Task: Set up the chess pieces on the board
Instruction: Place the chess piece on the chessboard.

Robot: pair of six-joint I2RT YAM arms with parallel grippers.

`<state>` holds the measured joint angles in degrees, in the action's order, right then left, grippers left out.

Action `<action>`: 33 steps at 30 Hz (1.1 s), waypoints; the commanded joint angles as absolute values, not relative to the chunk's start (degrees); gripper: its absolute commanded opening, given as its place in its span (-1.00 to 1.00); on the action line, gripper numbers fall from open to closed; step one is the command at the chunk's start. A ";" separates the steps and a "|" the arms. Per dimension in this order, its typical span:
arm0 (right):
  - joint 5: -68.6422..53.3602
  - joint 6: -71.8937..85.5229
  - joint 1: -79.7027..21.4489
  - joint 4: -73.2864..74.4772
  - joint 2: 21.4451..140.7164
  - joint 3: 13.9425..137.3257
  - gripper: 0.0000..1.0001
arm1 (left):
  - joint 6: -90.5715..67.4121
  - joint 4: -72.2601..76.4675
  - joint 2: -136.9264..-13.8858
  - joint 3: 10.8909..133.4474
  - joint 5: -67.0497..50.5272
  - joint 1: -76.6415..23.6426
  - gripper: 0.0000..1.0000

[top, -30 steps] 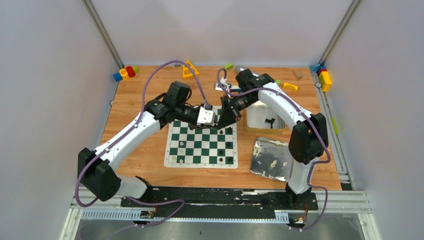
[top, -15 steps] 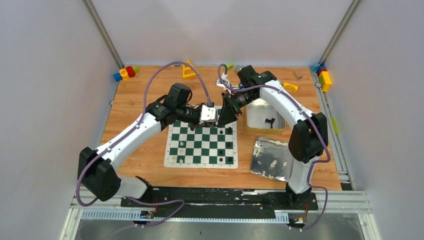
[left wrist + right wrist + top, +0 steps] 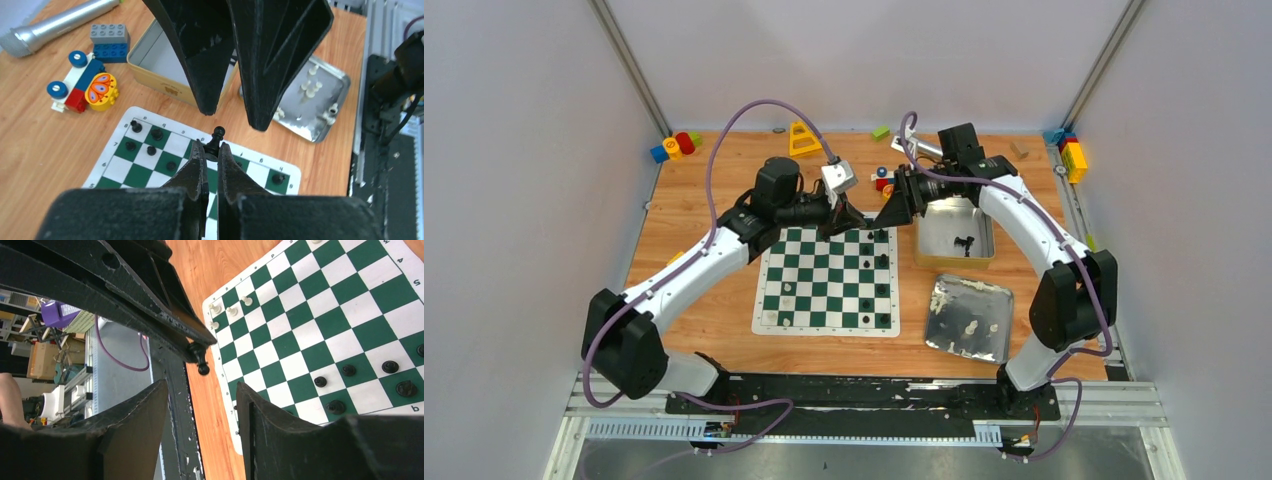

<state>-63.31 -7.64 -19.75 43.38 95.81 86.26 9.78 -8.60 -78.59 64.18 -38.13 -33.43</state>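
Your right jaws have spread and drawn back from the left ones. Your left jaws pinch a black pawn (image 3: 216,136) by its base, above the far edge of the board (image 3: 828,331).

From above, the far edge of the board (image 3: 826,331) lies under the left hand (image 3: 836,224) and the right hand (image 3: 892,212), and the chess pieces (image 3: 882,290) on it are too small to tell their kind. In the left wrist view the foot of the black piece (image 3: 216,136) shows between the fingers (image 3: 195,170), and the right hand covers much of the open tin (image 3: 150,65). The right wrist view cuts the board off at top and right.
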 commanded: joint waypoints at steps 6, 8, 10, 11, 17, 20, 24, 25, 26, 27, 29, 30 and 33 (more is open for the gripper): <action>-63.21 3.50 -19.89 31.92 94.35 84.28 -0.14 | -7.87 7.16 -80.59 59.99 -41.07 -33.09 -1.00; -64.38 3.73 -19.73 31.38 94.47 84.10 -0.26 | -8.50 7.95 -80.53 59.62 -41.44 -33.06 -1.00; -65.23 3.87 -19.61 31.02 94.45 83.85 -0.37 | -9.08 8.52 -80.51 59.47 -41.59 -33.00 -1.00; -65.44 3.80 -19.61 30.96 94.41 83.75 -0.38 | -9.38 9.03 -80.51 59.27 -41.80 -32.94 -1.00; -66.35 3.43 -18.93 30.46 93.66 82.55 -0.35 | -12.54 12.60 -80.25 57.77 -43.13 -32.12 -1.00; -67.23 3.26 -18.85 30.33 93.19 82.30 -0.30 | -12.76 12.95 -80.24 57.52 -43.04 -32.04 -1.00; -67.77 2.91 -18.81 30.36 92.59 82.11 -0.22 | -13.27 13.46 -80.04 57.31 -42.72 -31.64 -1.00; -67.70 2.86 -18.81 30.40 92.51 81.94 -0.22 | -13.62 13.58 -79.99 57.13 -42.63 -31.46 -1.00; -67.68 2.82 -18.81 30.33 92.45 81.71 -0.22 | -13.80 13.94 -79.99 57.04 -42.58 -31.42 -1.00; -67.76 2.81 -18.81 30.29 92.46 81.59 -0.24 | -14.04 14.05 -79.94 56.87 -42.61 -31.32 -1.00; -67.87 2.81 -18.81 30.17 92.61 81.45 -0.29 | -14.32 14.43 -79.94 56.65 -42.59 -31.23 -1.00; -68.00 2.81 -18.82 30.20 92.73 81.47 -0.32 | -14.32 14.57 -79.96 56.55 -42.60 -31.21 -1.00; -68.47 2.98 -18.81 30.06 93.05 81.59 -0.43 | -14.72 14.81 -80.05 56.56 -42.55 -31.20 -1.00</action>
<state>-66.13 2.94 -19.03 32.25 95.04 81.38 -13.43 11.86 -80.93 56.75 -41.93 -31.46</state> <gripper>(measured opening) 0.318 0.032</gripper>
